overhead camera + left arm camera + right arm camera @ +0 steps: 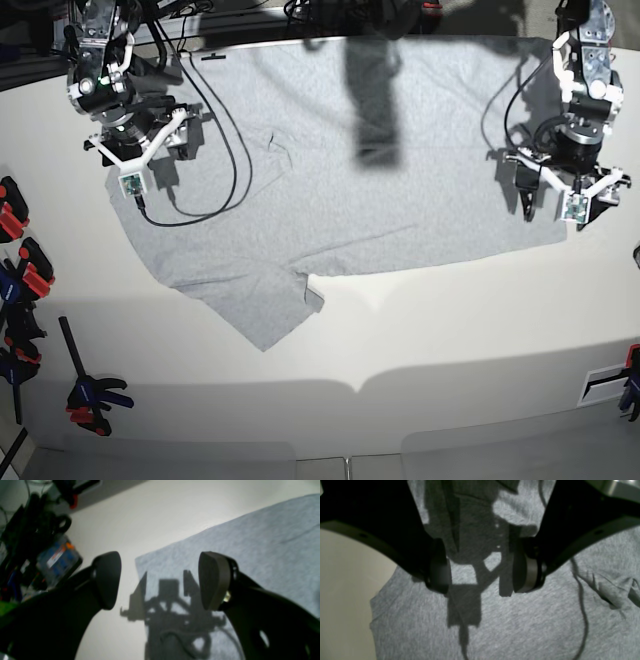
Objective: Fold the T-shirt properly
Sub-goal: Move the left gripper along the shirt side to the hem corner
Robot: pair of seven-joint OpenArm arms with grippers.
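The light grey T-shirt (380, 190) lies spread flat on the white table (450, 330), plain side up, with one sleeve (262, 312) pointing toward the front. My left gripper (562, 200) is open and empty over the shirt's right edge. In the left wrist view the left gripper (160, 580) hangs well above a corner of the shirt (250, 542). My right gripper (140, 142) is open and empty over the shirt's left part. In the right wrist view the right gripper (482, 577) sits well above the cloth (520, 630), near its edge.
A black cable (235, 150) from the right arm trails over the shirt. Clamps with red and blue handles (15, 250) lie at the table's left edge and another (92, 395) near the front left. Boxes and tools (50, 560) stand beyond the table.
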